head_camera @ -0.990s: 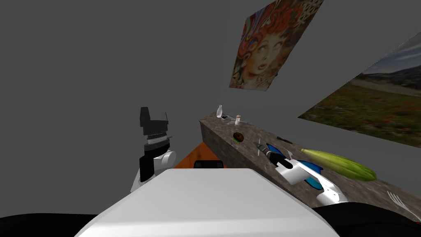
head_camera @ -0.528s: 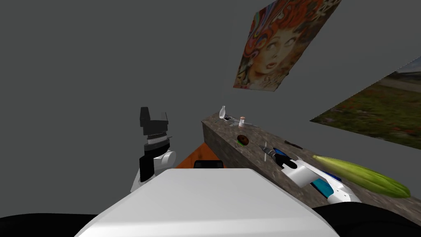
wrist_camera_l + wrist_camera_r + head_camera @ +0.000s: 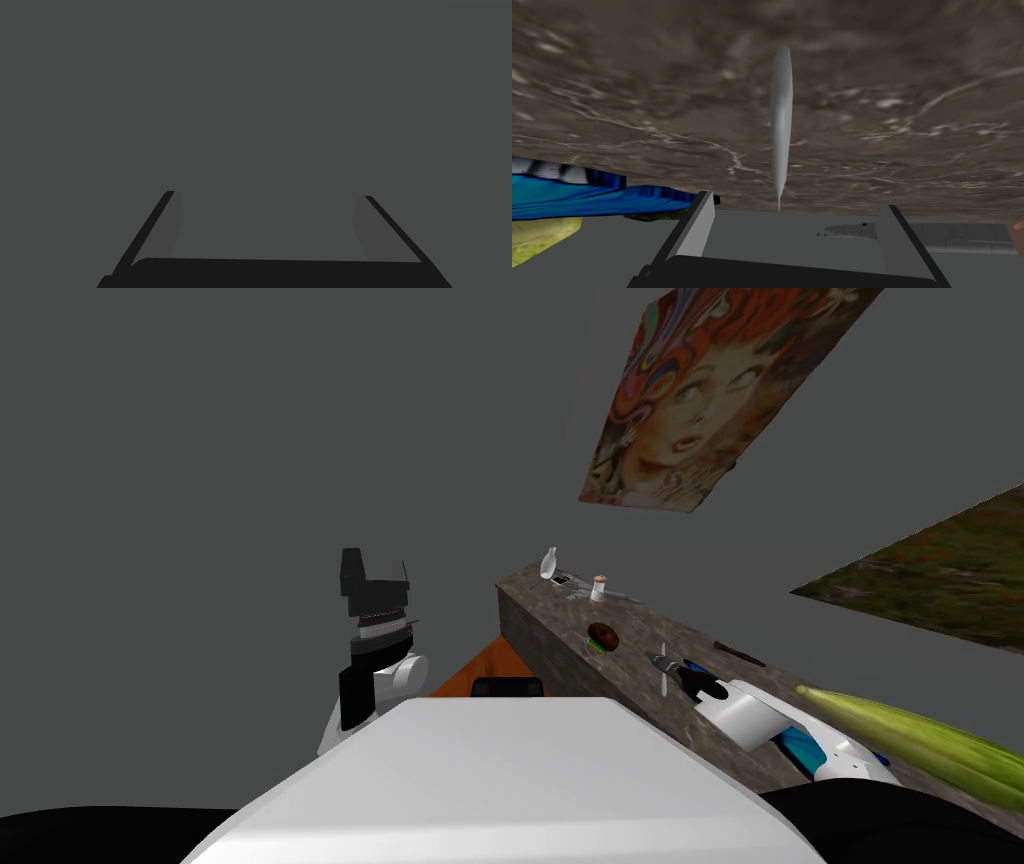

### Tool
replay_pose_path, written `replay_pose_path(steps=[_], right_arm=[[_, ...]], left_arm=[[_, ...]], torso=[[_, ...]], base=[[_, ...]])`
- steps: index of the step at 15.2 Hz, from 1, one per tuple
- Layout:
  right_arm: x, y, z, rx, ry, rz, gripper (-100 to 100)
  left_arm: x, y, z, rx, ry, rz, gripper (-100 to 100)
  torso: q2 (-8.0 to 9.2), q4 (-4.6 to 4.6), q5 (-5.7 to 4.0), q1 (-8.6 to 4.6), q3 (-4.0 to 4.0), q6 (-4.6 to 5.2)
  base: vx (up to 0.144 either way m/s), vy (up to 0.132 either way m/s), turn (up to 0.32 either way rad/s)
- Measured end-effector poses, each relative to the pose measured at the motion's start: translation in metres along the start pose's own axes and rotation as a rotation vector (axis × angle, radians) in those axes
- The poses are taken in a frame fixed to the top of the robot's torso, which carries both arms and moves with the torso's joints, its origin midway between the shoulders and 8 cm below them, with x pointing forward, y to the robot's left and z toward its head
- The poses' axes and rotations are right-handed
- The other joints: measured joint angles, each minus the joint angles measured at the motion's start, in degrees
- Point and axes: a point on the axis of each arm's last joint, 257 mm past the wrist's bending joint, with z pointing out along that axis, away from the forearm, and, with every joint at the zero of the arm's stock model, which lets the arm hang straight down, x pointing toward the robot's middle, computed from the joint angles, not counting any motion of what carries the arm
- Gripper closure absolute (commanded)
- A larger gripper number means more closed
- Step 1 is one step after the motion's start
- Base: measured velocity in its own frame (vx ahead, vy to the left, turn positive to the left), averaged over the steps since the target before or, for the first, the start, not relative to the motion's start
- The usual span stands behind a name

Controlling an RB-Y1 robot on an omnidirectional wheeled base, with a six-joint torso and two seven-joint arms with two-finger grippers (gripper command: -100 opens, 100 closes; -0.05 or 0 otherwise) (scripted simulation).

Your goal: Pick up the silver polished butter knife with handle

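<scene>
Lying on the mottled brown worktop [image 3: 637,100] under grey walls [image 3: 200,438]: butter knife [image 3: 781,125]; right gripper [image 3: 796,201] and left gripper [image 3: 267,195] jaws spread, empty.

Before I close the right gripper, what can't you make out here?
Butter knife: right wrist view, handle end not distinguishable, nor its gap to the right gripper.
Blue thing: head view, mostly hidden under the right arm.
Green vegetable: head view, cut off by the picture's edge.
Far model aeroplane: head view, too small.
</scene>
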Motion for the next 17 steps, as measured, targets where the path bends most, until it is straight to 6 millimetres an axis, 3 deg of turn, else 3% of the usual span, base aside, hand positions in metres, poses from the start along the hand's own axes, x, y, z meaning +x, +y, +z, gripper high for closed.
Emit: replay_pose_path(steps=[6,7,12,17], right_arm=[[0.007,-0.015,0.011,0.023,-0.001,0.032,-100],[0.007,-0.015,0.012,0.024,-0.001,0.033,100],[0.009,-0.022,0.012,0.042,0.002,0.033,100],[0.001,-0.001,0.001,0.0,-0.001,0.002,100]], left_arm=[[0.0,0.0,0.0,0.0,0.0,0.0,0],[0.0,0.0,0.0,0.0,0.0,0.0,0],[0.0,0.0,0.0,0.0,0.0,0.0,0],[0.0,0.0,0.0,0.0,0.0,0.0,0]], torso=[[0.24,0.06,-0.07,-0.27,0.15,0.03],[0.22,0.06,-0.06,-0.23,0.14,0.04],[0.25,0.17,-0.18,-0.23,0.21,-0.19],[0.16,0.15,-0.11,0.0,0.16,-0.11]], base=[[-0.025,-0.033,0.089],[-0.005,-0.008,0.001],[0.002,0.002,-0.037],[0.03,0.038,-0.119]])
